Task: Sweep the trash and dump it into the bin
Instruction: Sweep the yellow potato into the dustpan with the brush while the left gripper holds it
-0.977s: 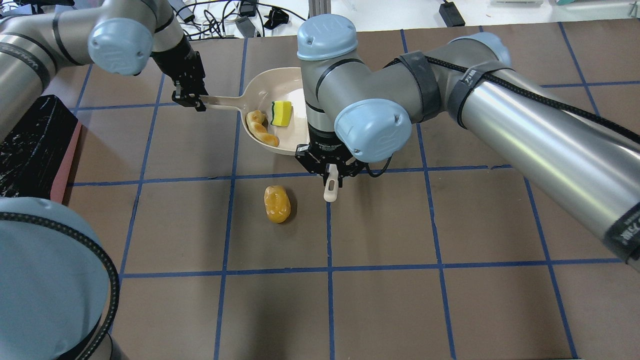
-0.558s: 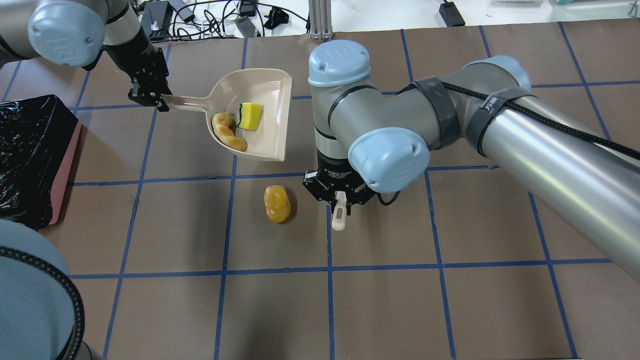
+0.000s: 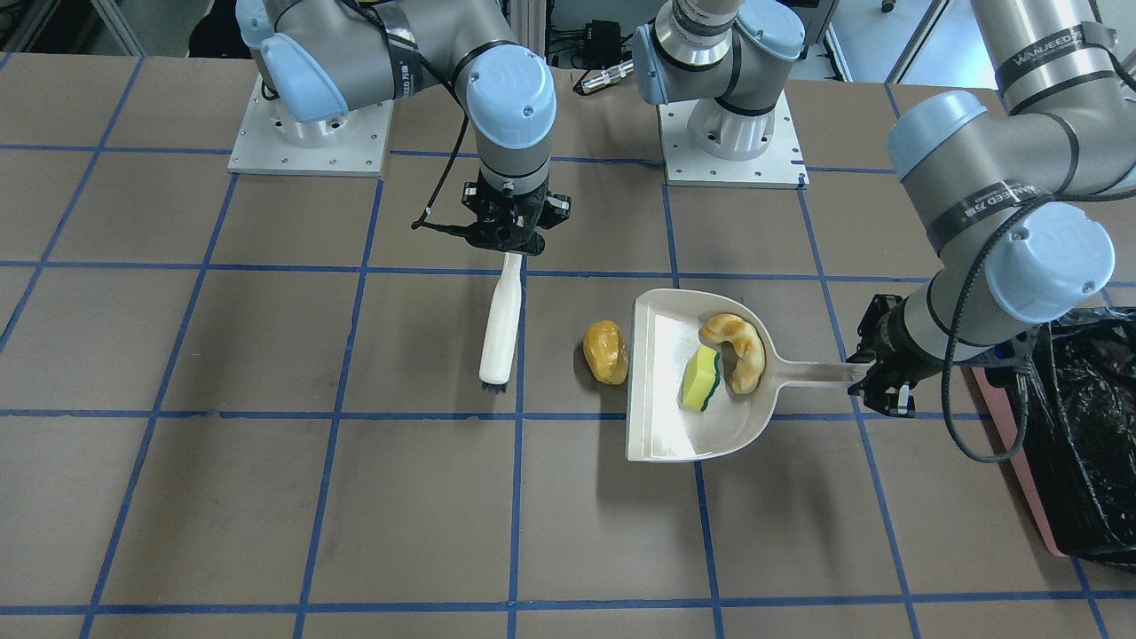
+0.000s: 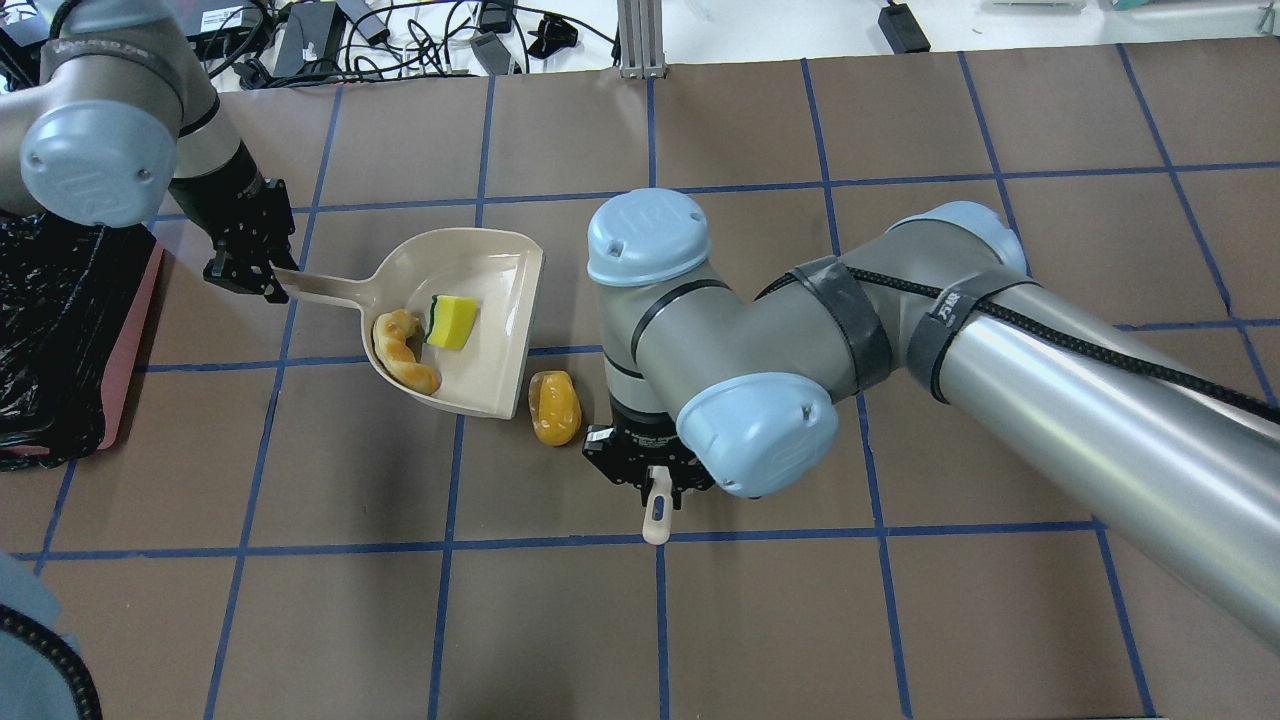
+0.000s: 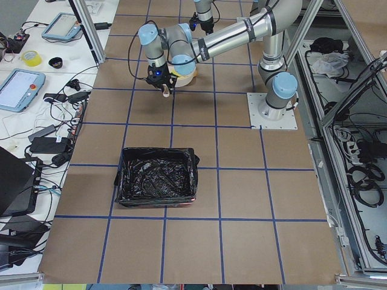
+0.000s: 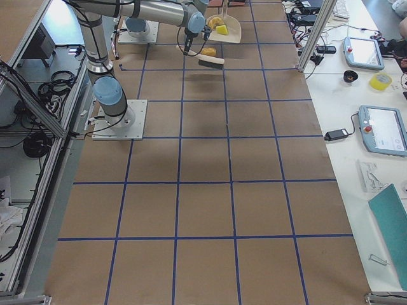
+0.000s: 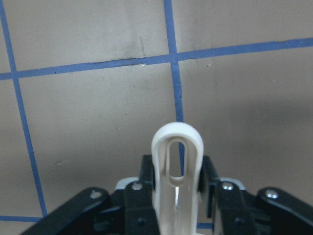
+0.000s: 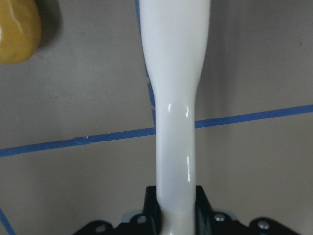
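Observation:
My left gripper (image 4: 250, 275) is shut on the handle of the beige dustpan (image 4: 505, 265), as the front view (image 3: 874, 382) and the left wrist view (image 7: 177, 196) also show. The crescent slice (image 4: 400, 352) and the green-and-yellow sponge piece (image 4: 450, 321) lie in the pan. The yellow-brown potato-like lump (image 4: 555, 408) lies on the table right at the pan's open lip. My right gripper (image 4: 650, 475) is shut on the beige brush (image 3: 499, 324). Its dark bristles are a short way from the lump, on the side away from the pan. The pink bin (image 4: 50, 330) with its black bag stands at the far left.
The brown table (image 4: 760, 620) carries a blue tape grid. Cables and power bricks (image 4: 480, 40) lie beyond its far edge. The two arm bases (image 3: 728, 133) stand on the robot's side. My right arm's big elbow (image 4: 760, 430) hangs over the middle of the table.
My left gripper has carried the dustpan, with the slice and sponge, toward the robot and leftward to the lump. My right gripper has drawn the brush toward the robot. The lump has not moved.

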Available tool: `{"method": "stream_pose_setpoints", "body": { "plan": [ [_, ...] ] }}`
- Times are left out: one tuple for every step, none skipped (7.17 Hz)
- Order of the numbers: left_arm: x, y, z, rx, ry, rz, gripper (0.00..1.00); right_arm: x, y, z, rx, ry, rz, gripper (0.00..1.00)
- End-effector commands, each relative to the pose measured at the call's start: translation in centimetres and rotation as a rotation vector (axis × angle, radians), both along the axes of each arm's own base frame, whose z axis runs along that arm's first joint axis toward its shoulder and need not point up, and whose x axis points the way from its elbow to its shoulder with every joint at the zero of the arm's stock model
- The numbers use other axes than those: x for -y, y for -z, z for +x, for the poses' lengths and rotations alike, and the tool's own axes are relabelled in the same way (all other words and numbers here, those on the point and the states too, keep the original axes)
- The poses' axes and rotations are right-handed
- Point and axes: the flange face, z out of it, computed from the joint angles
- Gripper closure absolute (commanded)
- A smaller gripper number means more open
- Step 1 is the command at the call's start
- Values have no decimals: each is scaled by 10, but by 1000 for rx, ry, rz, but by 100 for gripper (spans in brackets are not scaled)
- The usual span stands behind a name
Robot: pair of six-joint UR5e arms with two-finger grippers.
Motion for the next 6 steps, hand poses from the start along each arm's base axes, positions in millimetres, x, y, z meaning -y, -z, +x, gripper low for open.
{"method": "stream_pose_setpoints", "body": {
  "plan": [
    [-23,11,21,8,-23,4,100,-23,9,29,-2,-19,-12,100],
    [-26,23,22,23,-29,-19,100,-27,12,30,-11,-9,-5,100],
    [-38,44,21,49,-33,-13,100,-29,16,35,-10,-3,-10,100],
    [-45,61,19,65,-49,-57,100,-27,23,39,11,15,5,100],
    [-52,71,17,68,-67,-57,100,-25,32,41,-1,13,17,100],
    [-53,71,10,74,-89,-60,100,-30,30,46,2,14,9,100]
  ]
}}
